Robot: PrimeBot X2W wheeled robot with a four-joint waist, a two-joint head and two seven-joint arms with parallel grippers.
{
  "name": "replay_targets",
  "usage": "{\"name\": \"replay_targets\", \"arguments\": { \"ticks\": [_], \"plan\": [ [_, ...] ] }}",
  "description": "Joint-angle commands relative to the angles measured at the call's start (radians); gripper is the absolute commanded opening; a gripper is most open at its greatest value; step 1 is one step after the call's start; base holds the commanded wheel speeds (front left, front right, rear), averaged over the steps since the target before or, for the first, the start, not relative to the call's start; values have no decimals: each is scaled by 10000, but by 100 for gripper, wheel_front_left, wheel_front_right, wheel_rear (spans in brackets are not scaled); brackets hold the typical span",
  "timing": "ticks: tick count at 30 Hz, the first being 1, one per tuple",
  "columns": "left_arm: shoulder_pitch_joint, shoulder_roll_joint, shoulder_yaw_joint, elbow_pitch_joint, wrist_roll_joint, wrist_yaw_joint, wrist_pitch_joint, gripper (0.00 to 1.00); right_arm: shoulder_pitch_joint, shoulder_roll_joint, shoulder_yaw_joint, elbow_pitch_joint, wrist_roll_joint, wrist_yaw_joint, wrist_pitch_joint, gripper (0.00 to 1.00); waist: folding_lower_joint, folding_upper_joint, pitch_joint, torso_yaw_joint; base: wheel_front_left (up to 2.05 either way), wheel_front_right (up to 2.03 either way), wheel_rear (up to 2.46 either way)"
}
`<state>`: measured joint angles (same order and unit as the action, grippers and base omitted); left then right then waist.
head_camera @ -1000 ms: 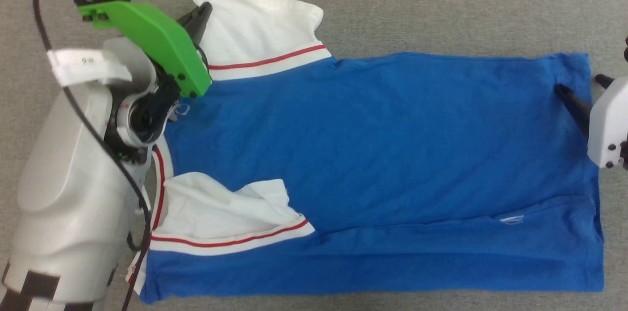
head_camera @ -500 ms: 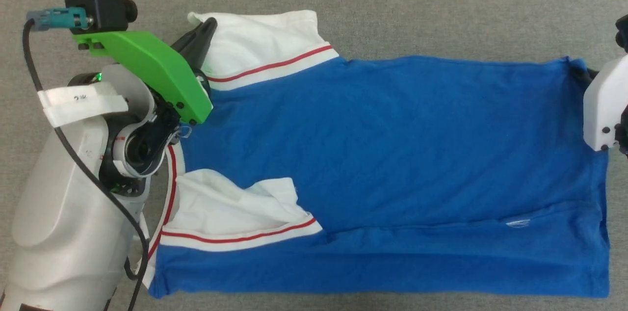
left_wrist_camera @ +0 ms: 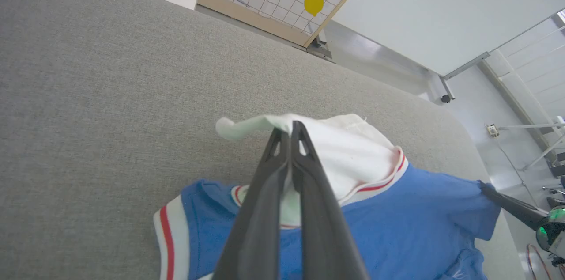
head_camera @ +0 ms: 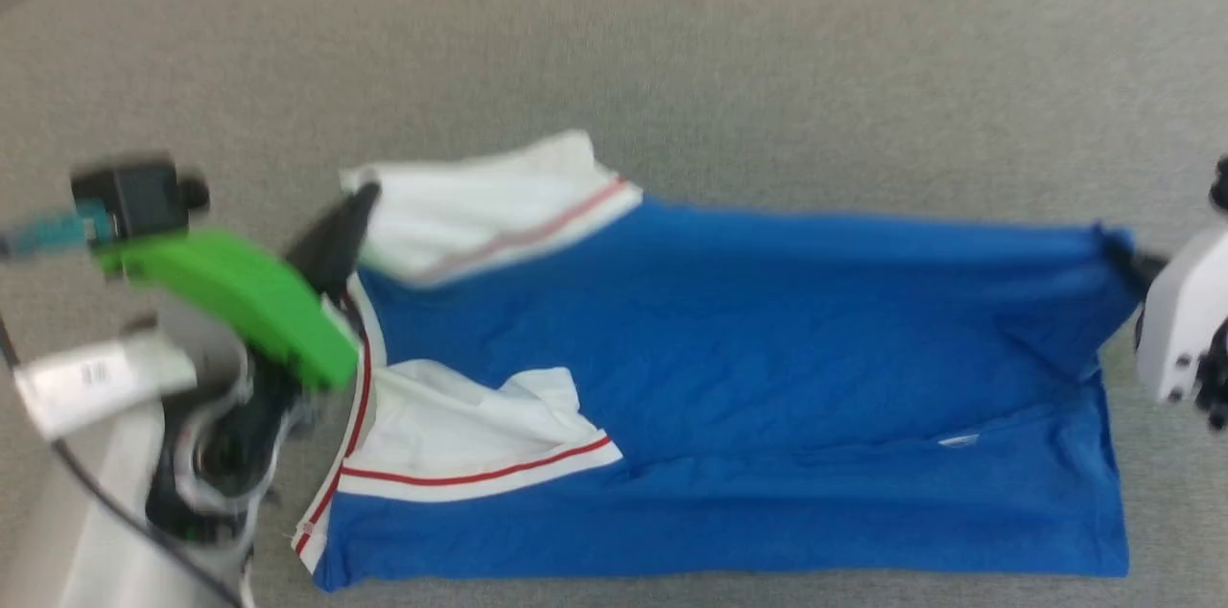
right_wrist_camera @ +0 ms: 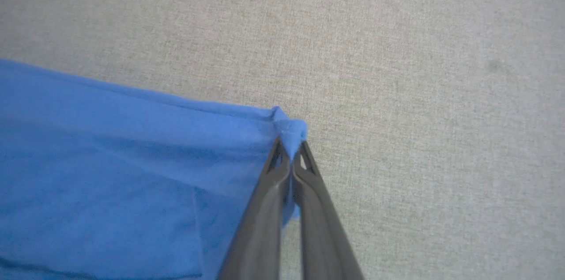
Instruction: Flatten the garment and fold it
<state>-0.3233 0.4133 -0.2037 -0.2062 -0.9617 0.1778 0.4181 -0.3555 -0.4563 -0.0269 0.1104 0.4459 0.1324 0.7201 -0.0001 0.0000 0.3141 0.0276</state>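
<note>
Garment held taut for folding: my left gripper clamps its ten-o'clock white sleeve, my right gripper its three-o'clock blue hem corner.

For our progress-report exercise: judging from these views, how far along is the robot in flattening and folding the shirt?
Done: the garment lies spread lengthwise on the table. In hand: the left gripper is shut on the far white sleeve, the right gripper on the far hem corner, cloth taut between. Left: the near sleeve lies crumpled; only the near side is folded in so far.
</note>
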Motion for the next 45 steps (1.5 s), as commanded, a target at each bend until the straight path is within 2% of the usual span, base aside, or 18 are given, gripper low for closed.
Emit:
{"name": "replay_targets", "arguments": {
  "ticks": [1, 9, 16, 17, 18, 19, 24, 29, 33, 39, 42, 45],
  "plan": [
    [585, 39, 140, -181, -124, 100, -155, 0, 373, 177, -81, -62, 121, -17, -19, 0, 1, 0, -654, -75, 0, 0, 0],
    [3083, -392, 305, -551, -613, 288, -702, 0, 2038, 909, -654, -250, 88, -17, 49, 0, 1, 0, -1212, 51, 0, 0, 0],
    [4214, -635, 207, 465, -744, 527, -830, 0, 3013, 1340, -807, -159, -136, -17, 272, 0, 1, 0, -1493, 77, 0, 0, 0],
    [4288, -639, 201, 655, -730, 619, -809, 3, 3085, 1379, -823, -157, -155, -17, 257, 41, 1, 0, -1551, 71, 0, 0, 0],
    [4325, -634, 187, 784, -712, 651, -804, 32, 3152, 1397, -832, -161, -171, -17, 245, 100, 1, 0, -1610, 70, 0, 0, 0],
    [4348, -660, 227, 918, -715, 703, -849, 100, 3240, 1418, -889, -185, -188, -17, 214, 100, 1, 0, -1673, 76, 0, 0, 0],
    [4347, -298, 315, 1128, -305, 1031, -892, 100, 3720, 1554, -1389, -684, 69, -17, 223, 100, 1, 0, -2000, 115, 0, 0, 0],
    [4064, 279, 640, 557, 391, 1386, -1244, 100, 4050, 1691, -2348, -1623, 449, -17, 430, 100, 1, 0, -2194, 124, 0, 0, 0],
    [3530, 674, 754, 282, 1825, 1212, -2867, 100, 4004, 1610, -2543, -1822, 286, -17, 711, 100, 1, 0, -2193, 82, 0, 0, 0],
    [2777, 607, 407, 599, 3824, 643, -5998, 100, 3575, 1483, -1828, -1162, 389, -17, 1223, 100, 1, 0, -1848, 93, 0, 0, 0],
    [2471, 373, 249, 828, 4505, 433, -6644, 100, 3262, 1360, -1381, -767, 636, -17, 1213, 100, 1, 0, -1609, 152, 0, 0, 0],
    [2297, 23, 300, 884, 4951, 352, -6774, 100, 3022, 1225, -1028, -363, 736, -17, 1146, 100, 1, 0, -1374, 235, 0, 0, 0]
  ]
}}
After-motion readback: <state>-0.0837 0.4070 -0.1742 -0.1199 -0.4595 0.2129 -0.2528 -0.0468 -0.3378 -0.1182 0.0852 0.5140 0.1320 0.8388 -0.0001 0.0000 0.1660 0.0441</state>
